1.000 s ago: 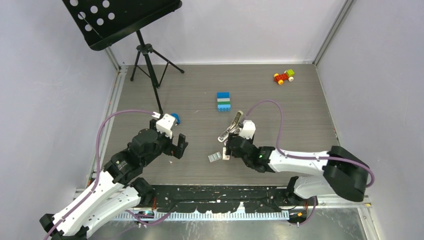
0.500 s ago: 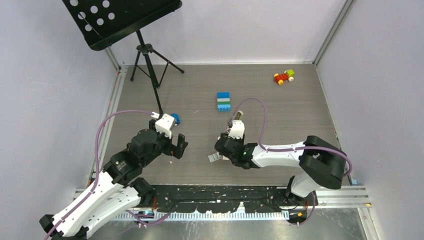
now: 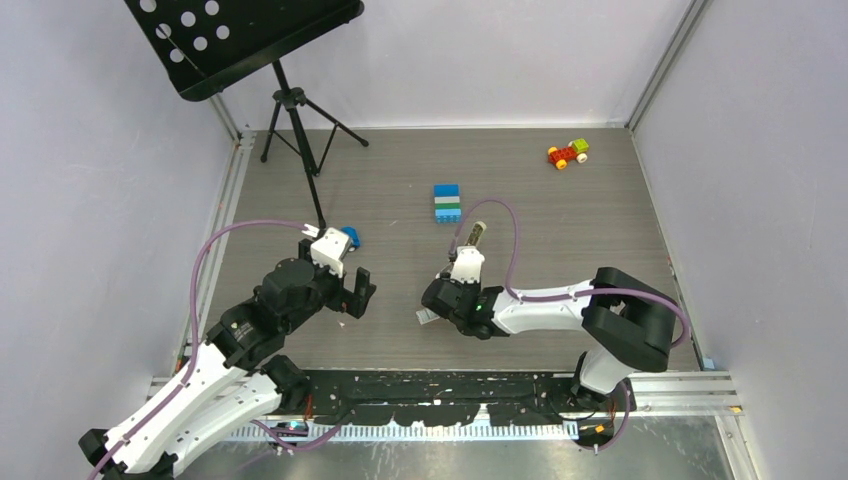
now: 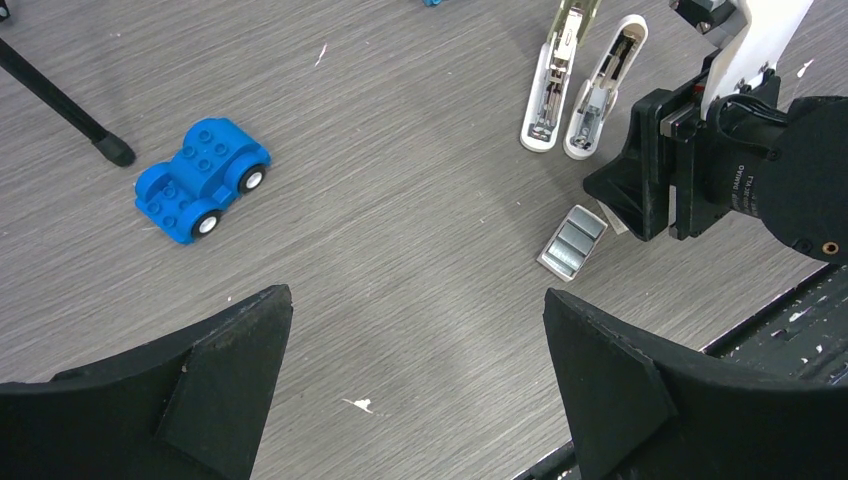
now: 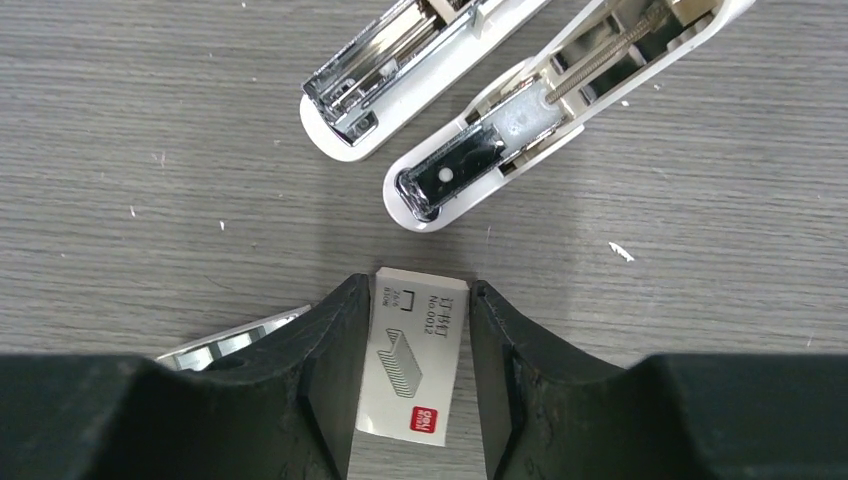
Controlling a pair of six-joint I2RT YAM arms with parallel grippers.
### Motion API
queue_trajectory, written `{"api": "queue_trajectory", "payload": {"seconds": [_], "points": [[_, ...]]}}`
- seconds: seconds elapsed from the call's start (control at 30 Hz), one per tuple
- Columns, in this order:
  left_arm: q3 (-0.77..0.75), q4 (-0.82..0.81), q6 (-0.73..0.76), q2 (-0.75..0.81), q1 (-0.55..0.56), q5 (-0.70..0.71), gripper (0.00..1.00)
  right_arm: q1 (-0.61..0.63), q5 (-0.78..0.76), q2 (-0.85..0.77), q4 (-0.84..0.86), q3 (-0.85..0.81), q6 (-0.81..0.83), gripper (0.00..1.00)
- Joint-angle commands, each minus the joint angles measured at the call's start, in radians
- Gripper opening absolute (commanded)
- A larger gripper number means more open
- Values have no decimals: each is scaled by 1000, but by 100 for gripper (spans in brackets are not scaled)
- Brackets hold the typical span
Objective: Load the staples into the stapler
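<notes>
Staples (image 4: 572,240): probably a light, brittle strip; pinch its long edges.
Right gripper (image 5: 420,290): straddles white box (image 5: 415,365), contact unclear.
Left gripper (image 4: 415,300): spread.

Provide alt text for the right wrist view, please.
The right end effector straddles a small white red-marked staple box. Beyond it lies the opened white stapler, its two halves spread apart; a silvery staple strip peeks out at the frame's lower left.
</notes>
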State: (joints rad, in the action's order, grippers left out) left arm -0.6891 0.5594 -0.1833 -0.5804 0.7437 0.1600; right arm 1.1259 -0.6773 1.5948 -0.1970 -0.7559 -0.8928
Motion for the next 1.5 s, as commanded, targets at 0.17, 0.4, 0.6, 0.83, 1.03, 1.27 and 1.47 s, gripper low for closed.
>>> {"api": "queue_trajectory", "payload": {"seconds": [0.17, 0.4, 0.6, 0.83, 1.03, 1.27, 1.47], "points": [[-1, -1, -10, -6, -6, -13, 100, 11, 1, -44, -75, 0, -53, 40], [-1, -3, -12, -13, -6, -11, 100, 1, -127, -209, -195, 108, -128, 34], [-5, 0, -13, -27, -6, -15, 100, -144, -143, -384, -251, 217, -170, 33], [-4, 5, -27, -32, -6, -10, 100, -312, -113, -536, -245, 296, -129, 40], [-15, 16, -59, -63, -6, -5, 100, -342, -75, -586, -245, 313, -90, 59], [-51, 80, -130, -109, -6, 71, 100, -348, 2, -601, -303, 259, -71, 78], [-31, 82, -238, -140, -6, 46, 100, -348, 130, -558, -365, 135, 35, 100]]}}
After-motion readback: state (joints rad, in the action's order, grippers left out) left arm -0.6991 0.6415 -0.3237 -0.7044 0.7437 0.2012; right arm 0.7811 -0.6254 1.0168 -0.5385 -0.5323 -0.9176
